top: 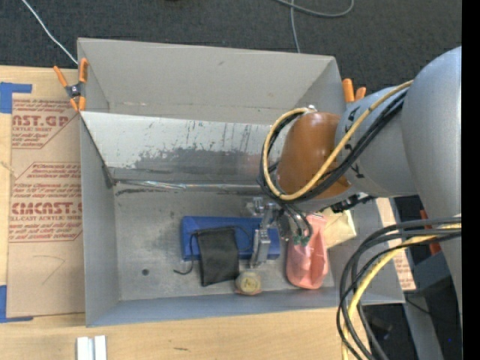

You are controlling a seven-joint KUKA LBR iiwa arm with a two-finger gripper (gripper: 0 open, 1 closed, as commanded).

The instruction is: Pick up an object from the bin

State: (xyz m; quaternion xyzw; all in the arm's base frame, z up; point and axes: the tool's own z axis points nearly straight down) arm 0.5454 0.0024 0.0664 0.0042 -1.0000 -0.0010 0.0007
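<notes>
Camera view is showing the gripper (264, 240) hanging low over the right end of a flat blue block (223, 224) by the bin's (105, 223) near wall; I am failing to tell whether it is open or closed. With what looks like a black pouch (217, 256) overlapping the block and a pink bag (307, 265) crowding its right, a grab here is risking a slip or a snag.

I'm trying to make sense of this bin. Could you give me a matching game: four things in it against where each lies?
Things:
1 blue flat block
2 black pouch
3 tan ball
4 pink soft lump

Places:
A between two others, by the view's lower wall
B farthest right
C partly atop another thing
D right end beneath the gripper

Pairs: 1-D, 2-C, 3-A, 4-B
</notes>
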